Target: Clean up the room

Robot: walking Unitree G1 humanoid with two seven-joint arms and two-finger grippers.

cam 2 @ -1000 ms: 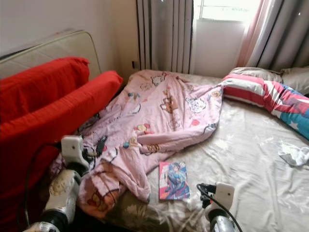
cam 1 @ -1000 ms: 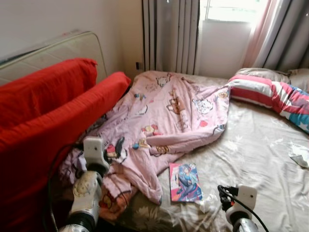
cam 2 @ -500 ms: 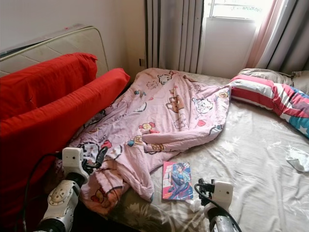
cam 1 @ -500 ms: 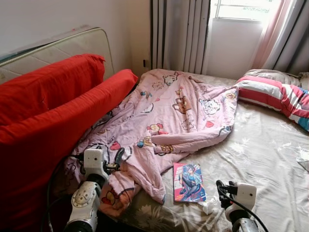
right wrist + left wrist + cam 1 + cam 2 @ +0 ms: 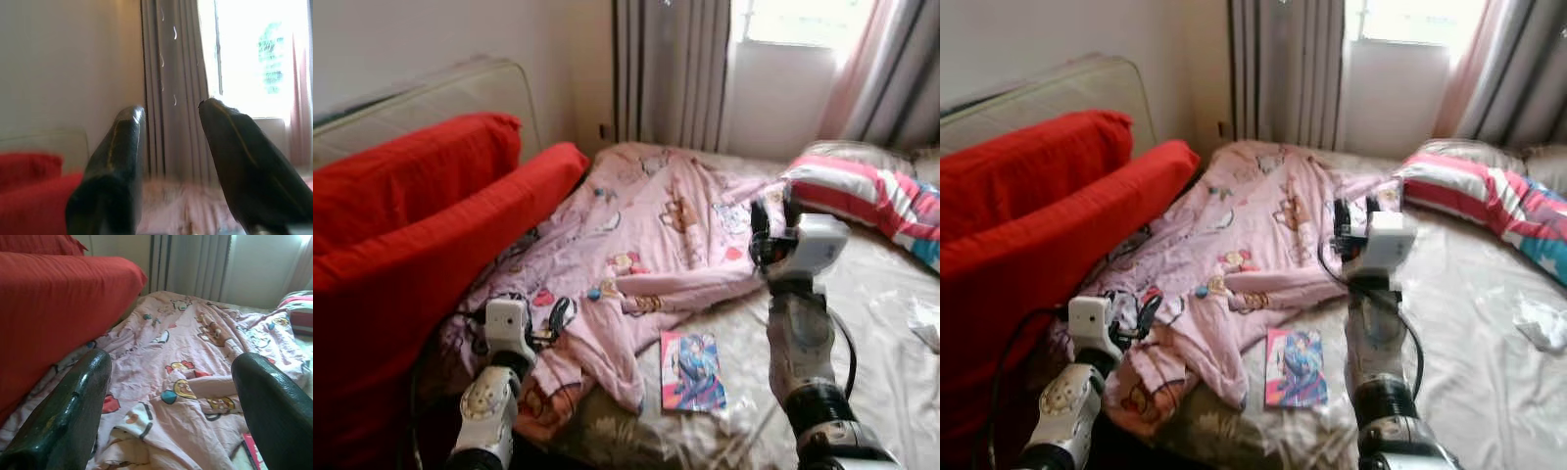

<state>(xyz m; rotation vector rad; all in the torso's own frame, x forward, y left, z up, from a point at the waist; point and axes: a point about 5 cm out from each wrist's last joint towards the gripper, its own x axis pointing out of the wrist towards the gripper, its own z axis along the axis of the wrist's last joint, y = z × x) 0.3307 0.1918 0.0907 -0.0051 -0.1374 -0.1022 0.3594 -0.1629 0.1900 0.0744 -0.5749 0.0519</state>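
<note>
A rumpled pink cartoon-print blanket (image 5: pixel 656 235) lies across the left half of the bed. A colourful book (image 5: pixel 692 370) rests flat on the beige sheet (image 5: pixel 871 333) just beyond the blanket's near edge. My left gripper (image 5: pixel 558 315) is low at the blanket's near left corner, open; in the left wrist view its fingers (image 5: pixel 73 401) stand wide apart with the blanket beyond them. My right gripper (image 5: pixel 771 217) is raised above the blanket's right edge, open and holding nothing. In the right wrist view it (image 5: pixel 170 107) points toward the curtain.
Two big red cushions (image 5: pixel 411 225) and a mattress (image 5: pixel 431 93) lean along the left wall. A striped pillow (image 5: pixel 862 191) lies at the bed's far right. A crumpled white cloth (image 5: pixel 1540 323) sits near the right edge. Grey curtains (image 5: pixel 671 69) hang beside a bright window (image 5: pixel 793 20).
My right arm has risen from the bed's front edge to above the blanket's right side. The left arm stays where it was. The camera has shifted slightly.
</note>
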